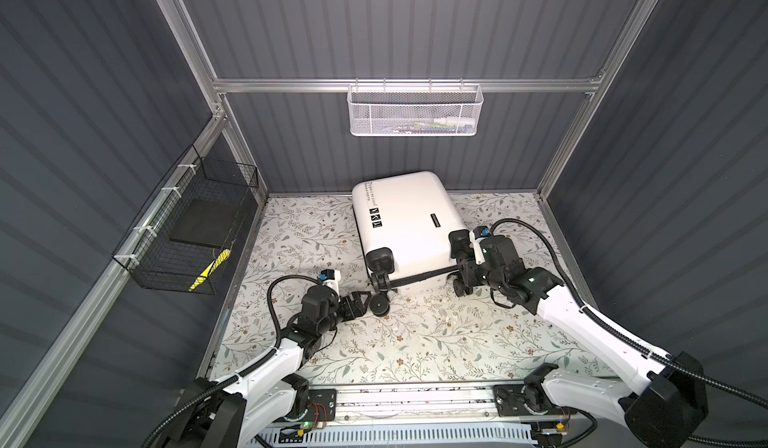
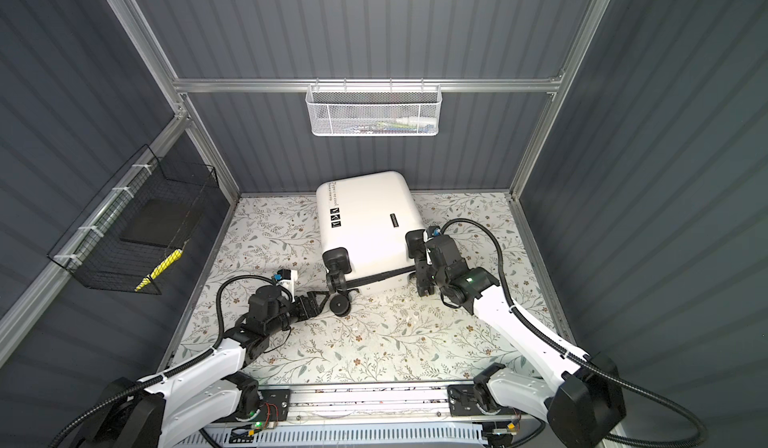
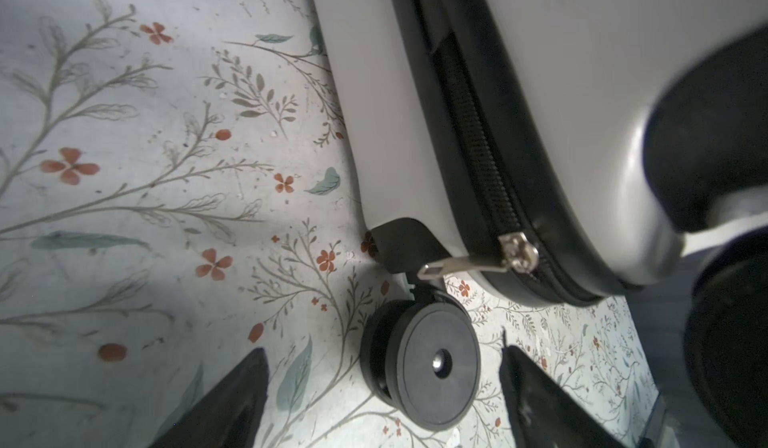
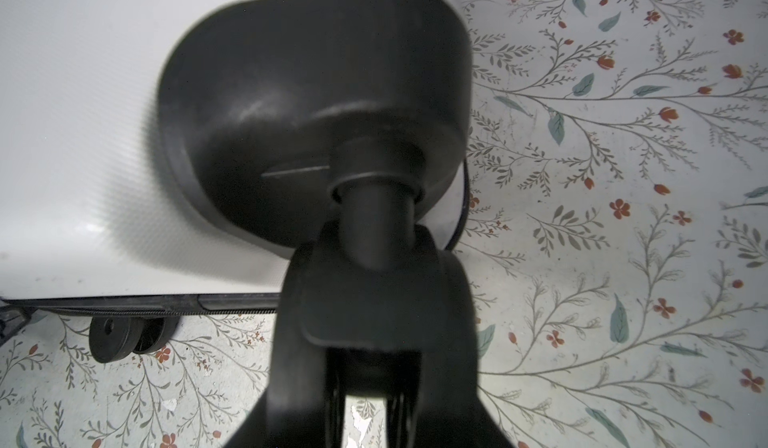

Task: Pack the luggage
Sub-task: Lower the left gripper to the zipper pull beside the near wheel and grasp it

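Both arms reach low across the desk (image 1: 415,342). The left claw (image 1: 362,300) is spread open at a lower wheel (image 3: 436,363). The right claw (image 1: 464,273) is clenched on an upper wheel (image 4: 374,300). One closed suitcase (image 1: 409,221) with four wheels lies flat near the back wall.

Luggage (image 1: 409,225) at table (image 1: 415,342) rear; left tool (image 1: 362,300), right tool (image 1: 460,277) at near corners

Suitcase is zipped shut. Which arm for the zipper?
Left. Its jaws stand open right by the zipper pull at the near corner of the suitcase. The right arm's jaws are clamped on a wheel at the other corner, probably steadying it.
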Robot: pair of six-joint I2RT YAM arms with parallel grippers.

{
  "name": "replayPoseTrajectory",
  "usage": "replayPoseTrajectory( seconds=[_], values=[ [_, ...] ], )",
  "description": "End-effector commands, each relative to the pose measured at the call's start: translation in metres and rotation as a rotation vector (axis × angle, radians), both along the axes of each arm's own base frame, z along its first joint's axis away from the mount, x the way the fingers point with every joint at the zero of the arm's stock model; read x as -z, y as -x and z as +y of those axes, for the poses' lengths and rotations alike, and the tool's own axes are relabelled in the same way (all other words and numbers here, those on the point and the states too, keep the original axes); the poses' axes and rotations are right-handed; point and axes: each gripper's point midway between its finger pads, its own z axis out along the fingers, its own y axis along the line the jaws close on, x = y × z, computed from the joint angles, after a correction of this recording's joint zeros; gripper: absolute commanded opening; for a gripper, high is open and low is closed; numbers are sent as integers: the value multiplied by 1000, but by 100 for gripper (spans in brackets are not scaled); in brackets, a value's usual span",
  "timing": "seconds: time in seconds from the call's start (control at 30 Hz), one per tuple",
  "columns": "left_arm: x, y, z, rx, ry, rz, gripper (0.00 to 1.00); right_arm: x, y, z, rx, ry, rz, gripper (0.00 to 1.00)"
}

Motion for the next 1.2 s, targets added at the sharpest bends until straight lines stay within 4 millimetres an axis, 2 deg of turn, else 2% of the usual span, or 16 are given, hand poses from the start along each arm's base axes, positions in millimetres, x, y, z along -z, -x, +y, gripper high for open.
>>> replayPoseTrajectory(
  seconds=[0.0,0.37,0.63,1.03,1.17],
  values=[
    [-6,-9,4,-18,-52,-128,87,3,-4,-8,38,17,24,2],
    [-27,-14,-4,79,-132,-358,64,2,-3,-5,26,6,35,2],
    [-29,-15,-18,174,-156,-419,49,5,-1,-4,23,-2,47,2],
    [-32,-18,-41,312,-154,-473,39,5,0,-3,20,-3,53,2],
    [-32,-19,-44,323,-158,-487,38,4,1,-4,20,-1,51,2]
  ],
)
